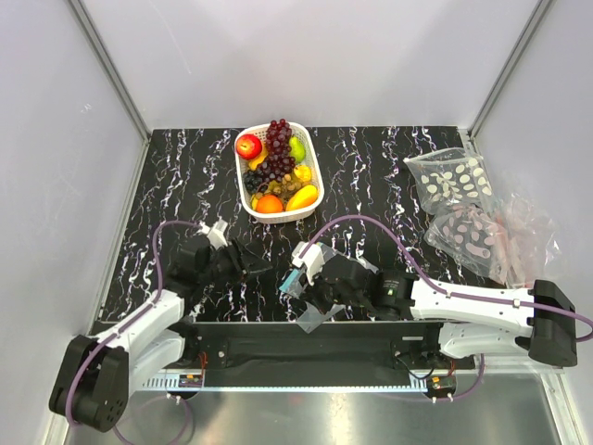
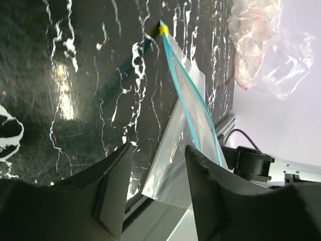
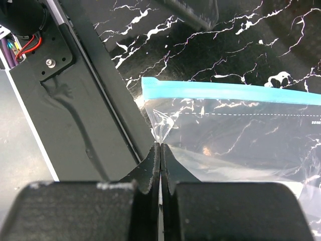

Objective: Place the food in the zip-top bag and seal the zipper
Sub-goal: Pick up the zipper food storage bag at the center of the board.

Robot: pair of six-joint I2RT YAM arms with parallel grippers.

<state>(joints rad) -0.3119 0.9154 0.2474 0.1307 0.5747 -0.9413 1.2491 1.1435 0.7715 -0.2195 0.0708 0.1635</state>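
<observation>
Right wrist: zip-top bag (image 3: 241,130) between closed jaws

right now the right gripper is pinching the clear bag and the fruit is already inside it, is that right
Not quite. The right gripper is shut on the clear bag, as the right wrist view shows, but the fruit is not inside it. The top view shows the fruit piled in the white basket, well apart from the bag, and the bag is empty.

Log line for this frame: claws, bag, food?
right claw: shut on zip-top bag | left claw: open, empty | food: in basket | zipper: state unclear
</observation>
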